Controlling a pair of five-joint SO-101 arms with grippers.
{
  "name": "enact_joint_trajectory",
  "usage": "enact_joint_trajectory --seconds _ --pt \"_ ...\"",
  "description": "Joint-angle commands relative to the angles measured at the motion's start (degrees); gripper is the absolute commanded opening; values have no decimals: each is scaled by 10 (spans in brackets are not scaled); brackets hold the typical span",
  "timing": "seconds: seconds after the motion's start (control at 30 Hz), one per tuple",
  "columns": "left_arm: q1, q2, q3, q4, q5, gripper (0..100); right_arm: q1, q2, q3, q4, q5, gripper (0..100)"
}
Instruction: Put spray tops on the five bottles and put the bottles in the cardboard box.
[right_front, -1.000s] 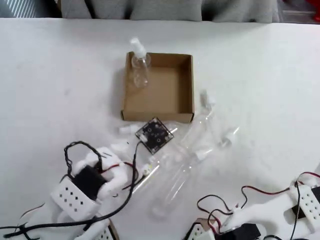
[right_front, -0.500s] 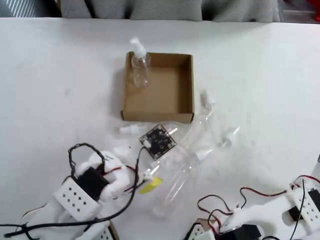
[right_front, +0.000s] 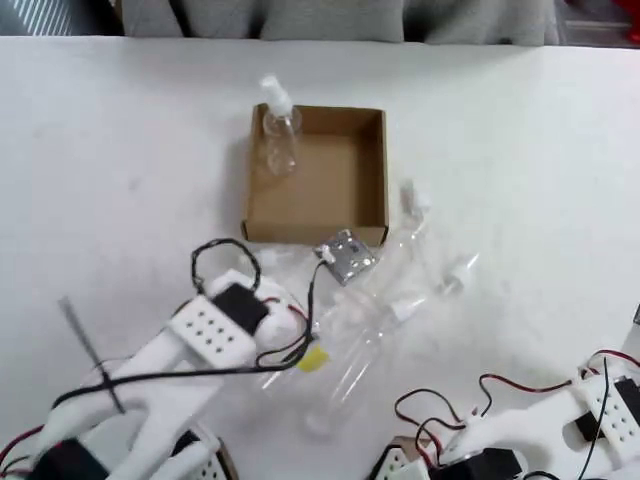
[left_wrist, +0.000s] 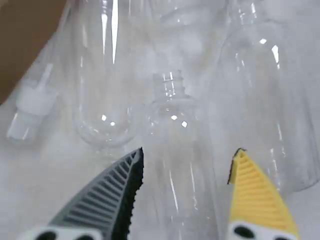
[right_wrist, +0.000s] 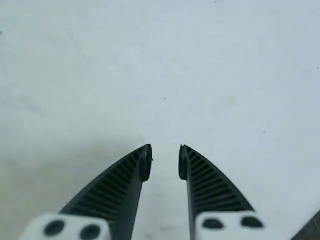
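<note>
Left wrist view: left claw (left_wrist: 189, 150) spread astride an uncapped bottle (left_wrist: 172, 117), neighbouring bottles (left_wrist: 102, 100) crowding both sides.

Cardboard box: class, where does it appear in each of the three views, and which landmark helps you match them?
High view: the cardboard box sits mid-table, a bottle with a spray top in its corner.
Left wrist view: its brown wall lies beyond the left gripper, beside a loose spray top.
Right wrist view: white table ahead of the right gripper.
Landmark: the clear bottles lying beside the box.
</note>
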Motion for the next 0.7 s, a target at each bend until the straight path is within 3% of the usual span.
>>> enact_joint_trajectory --seconds 0.0,0.23,0.67 --pt "3 96 -75 -14 13 283 0 -20 15 -23 9 74" --pt "3 201 -130 -14 40 283 -8 -20 56 -80 9 74" --pt "6 320 -156 -70 39 285 -8 -15 59 -82 9 74"
